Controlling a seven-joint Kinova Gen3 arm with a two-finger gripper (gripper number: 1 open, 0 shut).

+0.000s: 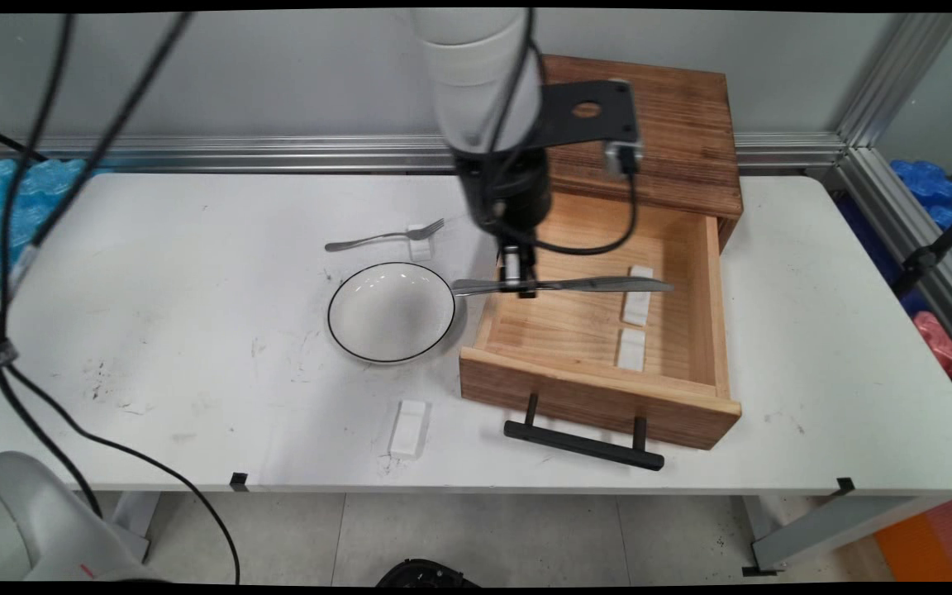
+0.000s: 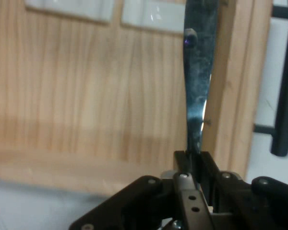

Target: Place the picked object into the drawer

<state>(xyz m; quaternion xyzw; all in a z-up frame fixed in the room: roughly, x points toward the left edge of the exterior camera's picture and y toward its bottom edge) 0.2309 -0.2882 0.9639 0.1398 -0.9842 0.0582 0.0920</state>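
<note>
My gripper (image 1: 519, 286) is shut on a metal table knife (image 1: 600, 284) and holds it level above the open wooden drawer (image 1: 592, 388). The knife's handle end sticks out left over the drawer's side wall toward a white plate (image 1: 391, 312); its blade reaches right over two white blocks (image 1: 635, 326) on the drawer floor. In the hand view the knife (image 2: 199, 72) rises straight out of my shut gripper (image 2: 193, 156), running beside the drawer's front wall (image 2: 230, 96), with the white blocks (image 2: 69, 9) at the top edge.
The drawer is pulled out of a wooden cabinet (image 1: 666, 132) at the back; its black handle (image 1: 583, 442) points to the table's near edge. A fork (image 1: 377, 239) rests on a small white block (image 1: 420, 241) behind the plate. Another white block (image 1: 410, 428) lies near the front edge.
</note>
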